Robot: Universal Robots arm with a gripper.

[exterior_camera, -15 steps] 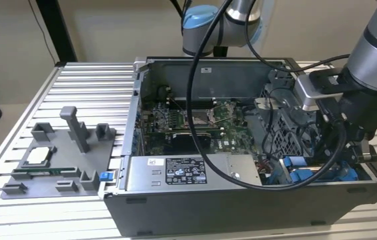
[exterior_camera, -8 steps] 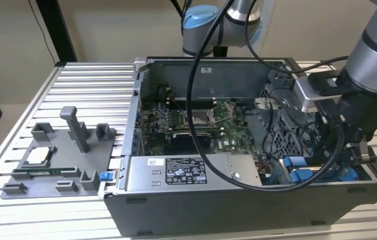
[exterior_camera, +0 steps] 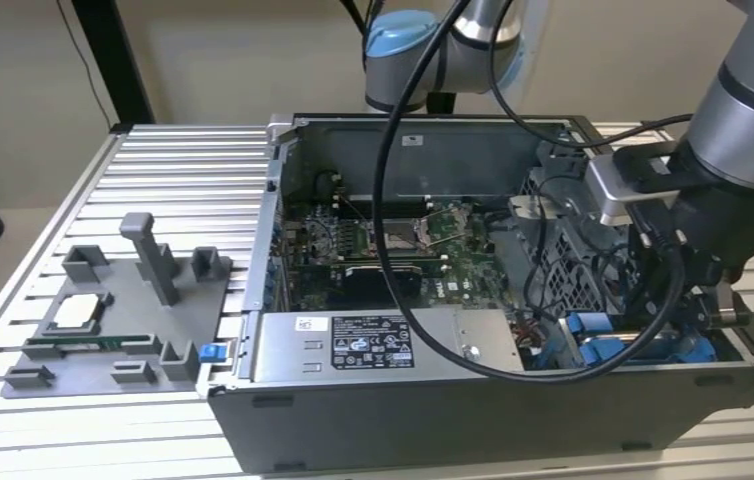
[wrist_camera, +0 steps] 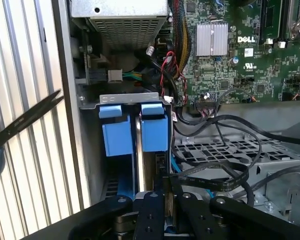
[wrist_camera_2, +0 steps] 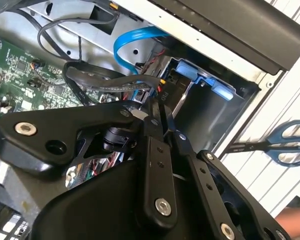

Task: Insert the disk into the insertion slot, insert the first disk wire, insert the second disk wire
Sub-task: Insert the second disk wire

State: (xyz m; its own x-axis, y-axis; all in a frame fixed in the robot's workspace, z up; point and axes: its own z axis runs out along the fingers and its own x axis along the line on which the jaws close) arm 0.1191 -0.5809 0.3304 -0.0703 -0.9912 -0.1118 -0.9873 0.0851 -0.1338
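Disk (wrist_camera: 149, 150) sits on edge in insertion slot (wrist_camera: 121, 131), centre of first wrist view, blue frame tabs flush with bay's blue rails; I judge it seated.

Gripper (wrist_camera: 163, 192) at lower centre, fingers nearly closed, pinching thin dark connector at disk's rear edge, lined up so plug meets the port square.

Flat black cable (wrist_camera: 215, 176) trails off to right, slack.

Blue cable (wrist_camera_2: 135, 40) loops upper centre of second wrist view.

Scissors (wrist_camera: 20, 125) lie on ribbed table (wrist_camera: 30, 60) outside case, left edge.

Robotics lab bench: slatted aluminium table (exterior_camera: 177, 160), open computer case (exterior_camera: 484, 400), grey fixture tray (exterior_camera: 97, 340).
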